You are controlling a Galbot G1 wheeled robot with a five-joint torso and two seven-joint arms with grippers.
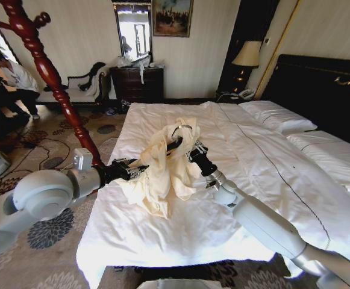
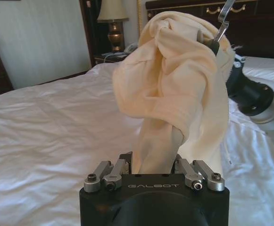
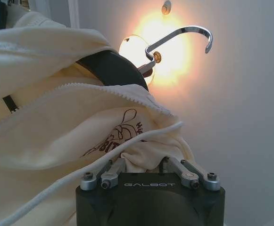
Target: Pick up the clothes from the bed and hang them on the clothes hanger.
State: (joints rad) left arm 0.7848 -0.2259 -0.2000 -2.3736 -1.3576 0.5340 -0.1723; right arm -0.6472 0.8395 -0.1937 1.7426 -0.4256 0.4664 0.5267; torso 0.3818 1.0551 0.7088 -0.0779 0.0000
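The cream clothes (image 1: 162,165) hang bunched in the air above the white bed (image 1: 253,174), draped over the black clothes hanger (image 1: 175,144), whose silver hook (image 1: 182,127) sticks up. My left gripper (image 1: 131,171) is closing on a twisted strand of the clothes (image 2: 174,84) from the left side. My right gripper (image 1: 193,152) is shut at the hanger's lower part, its fingers buried in the cloth. In the right wrist view the black hanger (image 3: 112,68) and its hook (image 3: 181,35) rise out of the garment (image 3: 56,132). The left wrist view also shows the right gripper (image 2: 238,80) behind the cloth.
A red-brown wooden coat stand (image 1: 48,72) rises at my left, beside the bed. White pillows lie to the right. A lamp (image 1: 247,54) stands by the dark headboard (image 1: 319,84). A dresser (image 1: 138,81) and a person (image 1: 9,81) are at the far wall.
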